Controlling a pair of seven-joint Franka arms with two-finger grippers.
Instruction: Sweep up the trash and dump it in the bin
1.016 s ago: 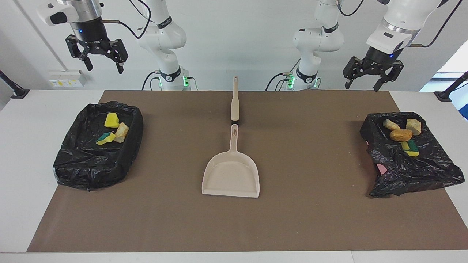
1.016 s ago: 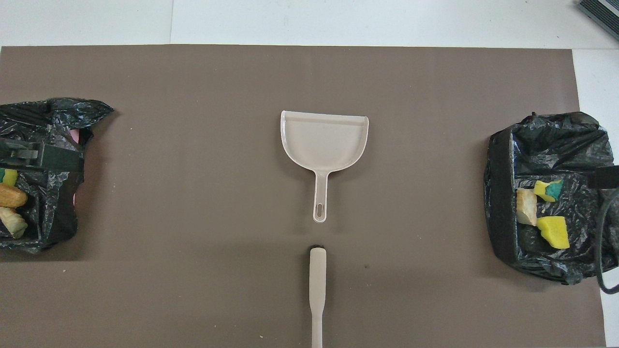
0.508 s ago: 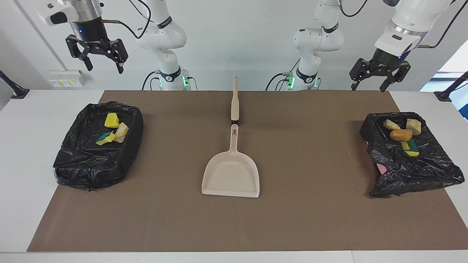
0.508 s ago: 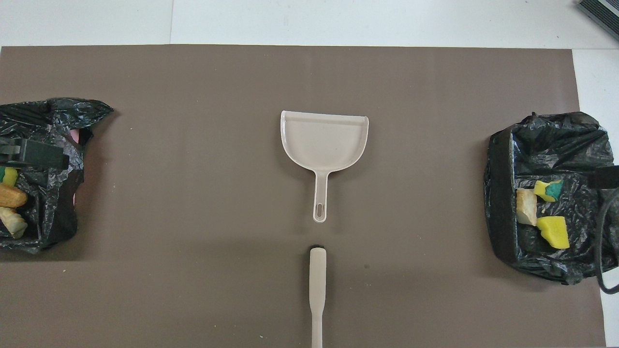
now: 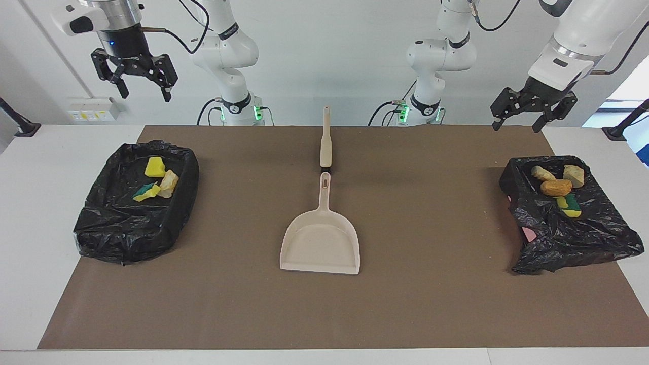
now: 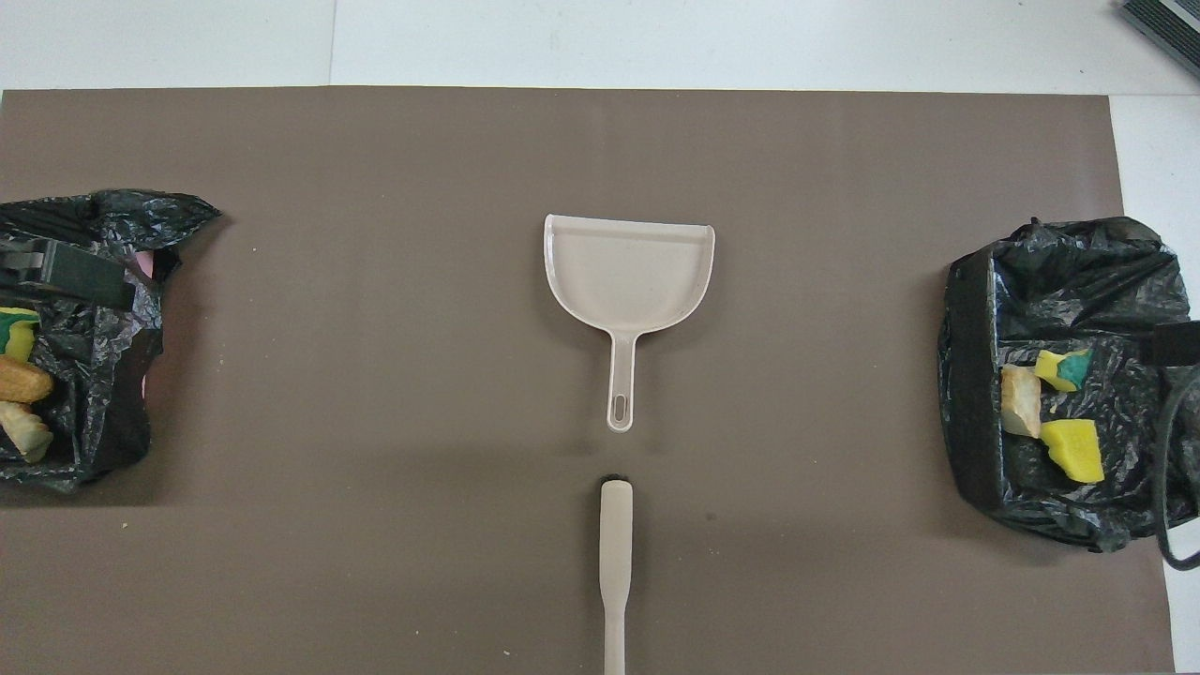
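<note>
Facing view only: both arms in part, cut off by the frame's top; left gripper (image 5: 532, 111) up over the mat's edge at the left arm's end, right gripper (image 5: 137, 76) high above the right arm's end, each with fingers spread and holding nothing
Overhead view only: a dark part of each gripper juts in at the frame's sides over the bins; only part of the mat (image 6: 375, 375) outline seen
Trash, left arm's end: four chunks (image 5: 556, 187) lying in the black-lined bin (image 5: 583, 238); beige, orange-brown, yellow with green
Trash, right arm's end: three chunks (image 5: 157, 182) in the other lined bin (image 5: 116, 233); yellow, beige, green-backed
Dustpan (image 5: 320, 243): flat at mid-mat, handle toward the robots, mouth away from them
Brush (image 5: 326, 137): only its handle is clear, in line with the dustpan's handle, nearer the robots, a small gap between
Open room: bare mat between dustpan and each bin; both bins sit at the mat's ends, overlapping its edges
</note>
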